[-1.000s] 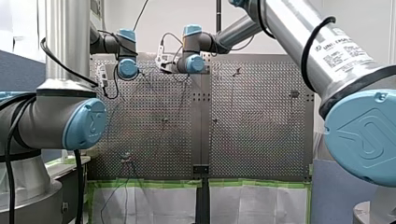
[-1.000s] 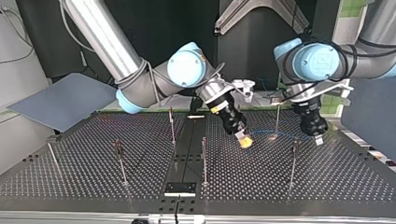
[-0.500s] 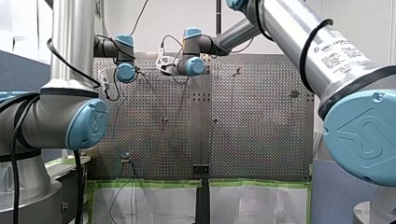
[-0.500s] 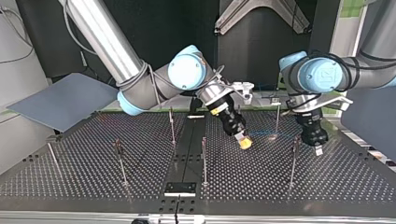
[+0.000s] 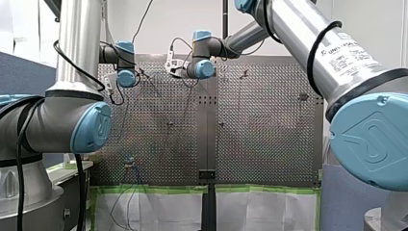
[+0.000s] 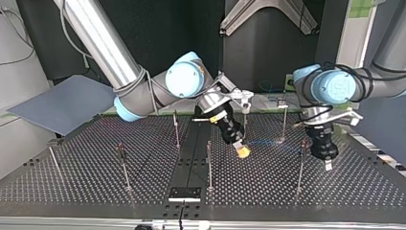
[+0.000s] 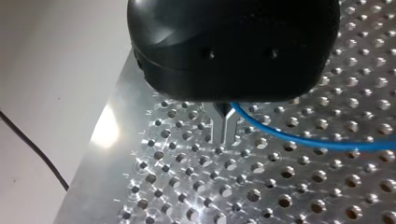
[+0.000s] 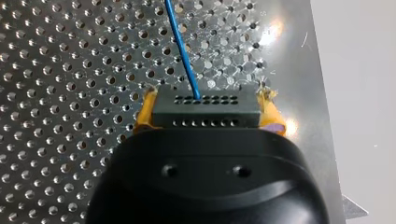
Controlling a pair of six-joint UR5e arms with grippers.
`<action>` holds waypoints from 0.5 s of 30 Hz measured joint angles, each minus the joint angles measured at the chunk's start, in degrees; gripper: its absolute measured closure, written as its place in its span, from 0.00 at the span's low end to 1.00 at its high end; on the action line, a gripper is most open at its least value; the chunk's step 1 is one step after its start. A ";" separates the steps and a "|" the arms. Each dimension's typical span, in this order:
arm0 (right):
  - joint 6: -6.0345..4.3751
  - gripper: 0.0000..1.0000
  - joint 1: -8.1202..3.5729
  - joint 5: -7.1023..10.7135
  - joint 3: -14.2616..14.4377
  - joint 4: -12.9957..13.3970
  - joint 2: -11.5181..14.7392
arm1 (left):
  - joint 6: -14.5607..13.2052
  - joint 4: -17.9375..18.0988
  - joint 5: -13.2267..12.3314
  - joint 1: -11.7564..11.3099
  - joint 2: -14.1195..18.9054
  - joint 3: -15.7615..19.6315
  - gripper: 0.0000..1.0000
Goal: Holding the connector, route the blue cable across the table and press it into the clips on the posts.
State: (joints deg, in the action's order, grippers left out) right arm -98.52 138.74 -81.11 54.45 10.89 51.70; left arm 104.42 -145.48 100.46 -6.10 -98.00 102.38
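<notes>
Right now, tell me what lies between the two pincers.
The top view shows the blue cable stretched between my right pincer and my left pincer, and a thin post stands in that stretch, nearer the left one.

You get open lanes between the thin upright metal posts (image 6: 209, 163) on the perforated bench (image 6: 72, 187); a blue cable (image 7: 303, 142) crosses low at the top view's right.

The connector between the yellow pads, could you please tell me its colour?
The connector is dark grey, shown best in the right wrist view.
</notes>
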 joint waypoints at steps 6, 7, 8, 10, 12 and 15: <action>0.25 1.00 -0.07 0.12 0.00 0.01 -0.03 | 0.69 0.07 -0.16 -0.53 -0.01 -0.16 1.00; 0.27 1.00 -0.07 0.14 0.00 0.00 -0.03 | 0.75 0.02 -0.12 -0.59 -0.02 -0.15 1.00; 0.29 1.00 -0.08 0.17 0.00 -0.02 -0.03 | 0.78 -0.01 -0.10 -0.62 -0.02 -0.16 1.00; 0.34 1.00 -0.08 0.20 0.00 -0.04 -0.04 | 0.83 -0.13 -0.08 -0.65 -0.02 -0.16 0.89; 0.41 1.00 -0.09 0.22 0.00 -0.06 -0.04 | 0.83 -0.36 -0.08 -0.60 -0.02 -0.16 0.74; 0.50 1.00 -0.09 0.23 -0.01 -0.06 -0.04 | 0.80 -0.76 -0.09 -0.33 -0.02 -0.15 0.47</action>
State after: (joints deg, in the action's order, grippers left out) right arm -98.02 138.65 -80.88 54.45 10.83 51.67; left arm 105.22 -146.24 100.37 -6.42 -98.03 102.24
